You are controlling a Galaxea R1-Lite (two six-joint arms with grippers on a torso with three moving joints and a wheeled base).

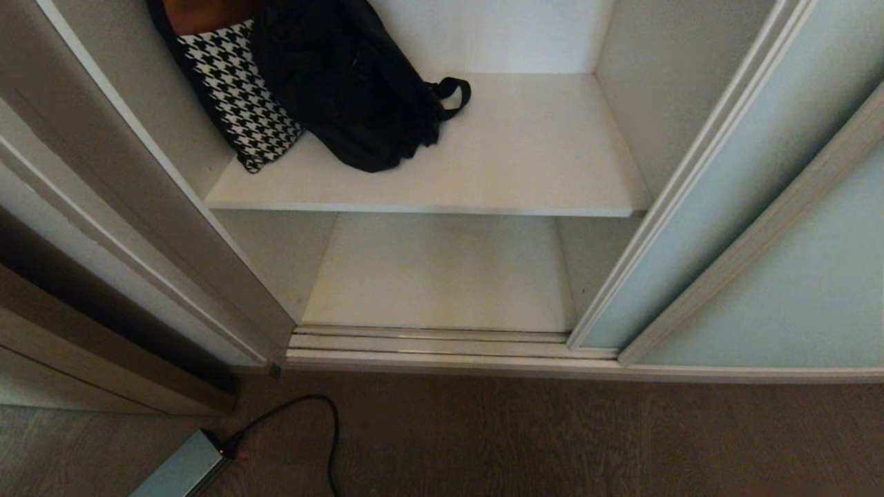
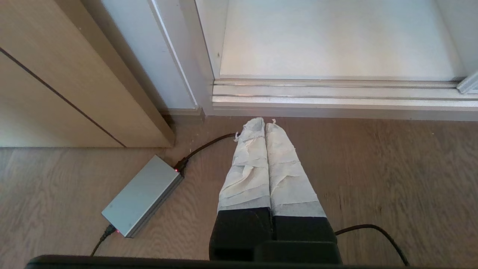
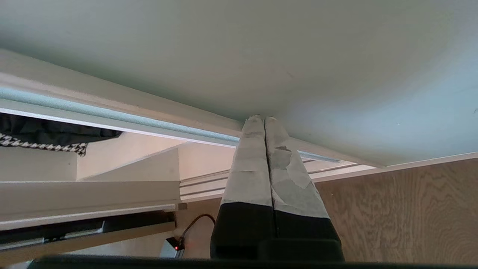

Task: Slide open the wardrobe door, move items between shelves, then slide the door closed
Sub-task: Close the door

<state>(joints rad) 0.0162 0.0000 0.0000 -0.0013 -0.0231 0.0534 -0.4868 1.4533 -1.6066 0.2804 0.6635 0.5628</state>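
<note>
left end effector (image 2: 265, 125) together, parked over floor | houndstooth bag (image 1: 238, 90), black backpack (image 1: 352, 83) on upper shelf (image 1: 525, 172): soft, floppy, take by strap loop (image 1: 452, 93) | sliding door (image 1: 746, 207) open right | right end effector (image 3: 264, 120) together, tips at glass

The head camera looks steeply down into the wardrobe shelves (image 1: 442, 179). Both wrist cameras sit low; all three share the floor track (image 2: 336, 95).

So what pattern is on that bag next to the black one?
Black-and-white houndstooth checks on the patterned bag, beside the black bag. Head view shows it best.
</note>
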